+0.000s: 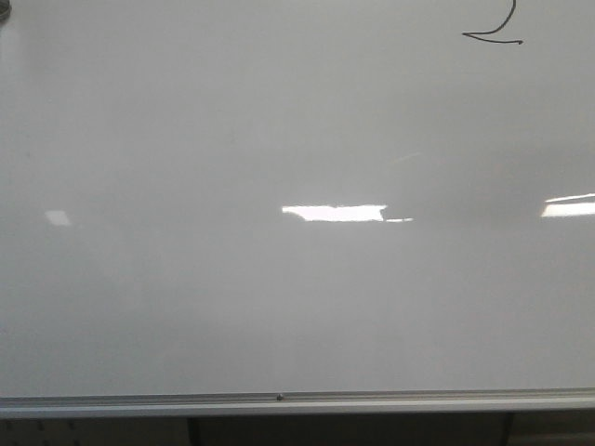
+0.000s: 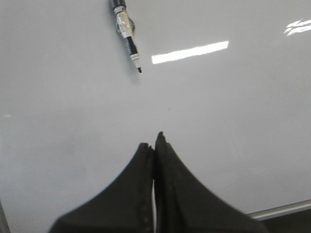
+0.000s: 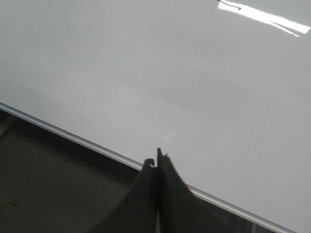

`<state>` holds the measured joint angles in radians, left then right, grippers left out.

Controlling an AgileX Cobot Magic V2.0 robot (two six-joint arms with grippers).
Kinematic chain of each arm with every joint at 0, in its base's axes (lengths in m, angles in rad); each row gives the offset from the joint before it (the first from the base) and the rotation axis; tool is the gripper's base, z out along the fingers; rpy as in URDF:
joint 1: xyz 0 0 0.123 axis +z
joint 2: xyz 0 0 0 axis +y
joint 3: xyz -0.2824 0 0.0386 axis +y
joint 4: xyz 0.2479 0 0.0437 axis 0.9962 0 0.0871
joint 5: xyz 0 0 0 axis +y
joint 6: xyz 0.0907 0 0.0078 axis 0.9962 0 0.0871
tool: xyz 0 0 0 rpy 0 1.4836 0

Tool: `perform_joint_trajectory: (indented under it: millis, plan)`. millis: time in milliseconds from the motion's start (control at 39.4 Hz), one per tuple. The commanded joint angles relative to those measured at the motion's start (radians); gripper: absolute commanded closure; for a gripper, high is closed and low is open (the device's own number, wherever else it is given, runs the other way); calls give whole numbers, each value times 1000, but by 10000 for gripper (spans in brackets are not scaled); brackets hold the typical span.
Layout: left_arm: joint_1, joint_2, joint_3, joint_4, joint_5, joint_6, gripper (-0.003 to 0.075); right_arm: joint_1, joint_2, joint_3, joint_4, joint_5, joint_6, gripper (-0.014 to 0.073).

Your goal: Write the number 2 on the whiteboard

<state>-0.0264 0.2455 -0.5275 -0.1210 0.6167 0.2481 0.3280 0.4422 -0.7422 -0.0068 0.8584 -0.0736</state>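
The whiteboard [image 1: 279, 307] fills the front view, glossy white-grey with a silver frame along its near edge. The lower part of the number 2 [image 1: 493, 35] shows as a thin black line at the far right, its top cut off by the picture edge. A marker [image 2: 126, 34] lies uncapped on the board in the left wrist view, tip towards my left gripper [image 2: 154, 141], which is shut and empty above the board [image 2: 233, 126]. My right gripper [image 3: 156, 158] is shut and empty over the board's frame edge [image 3: 73, 136]. Neither gripper shows in the front view.
Bright rectangular light reflections [image 1: 335, 213] lie across the board. Below the frame [image 1: 279, 401] there is a dark space with stand legs [image 1: 191, 429]. A dark floor or surface [image 3: 48, 189] lies beyond the board's edge in the right wrist view.
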Motion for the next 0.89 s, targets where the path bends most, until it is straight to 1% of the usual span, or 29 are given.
perform_joint_trajectory:
  millis: [0, 127, 228, 380, 507, 786, 862]
  plan:
    - [31, -72, 67, -1, -132, 1, 740, -8, 5, -24, -12, -76, -2, 662]
    - [52, -158, 181, 0, -200, 1, 740, -8, 5, -24, -12, -76, -2, 662]
    - [58, -214, 267, 1, -283, -12, 740, -8, 5, -24, -12, -76, -2, 662]
    - [58, -269, 351, 91, -321, -183, 740, -8, 5, -24, -12, -76, -2, 662]
    - [58, -269, 409, 107, -396, -186, 740, -8, 6, -24, -12, -75, -2, 662]
    - [58, -269, 558, 111, -696, -186, 740, -8, 6, -24, -12, -72, -2, 662]
    - [58, -269, 553, 111, -682, -186, 740, -8, 6, -24, -12, -69, -2, 662]
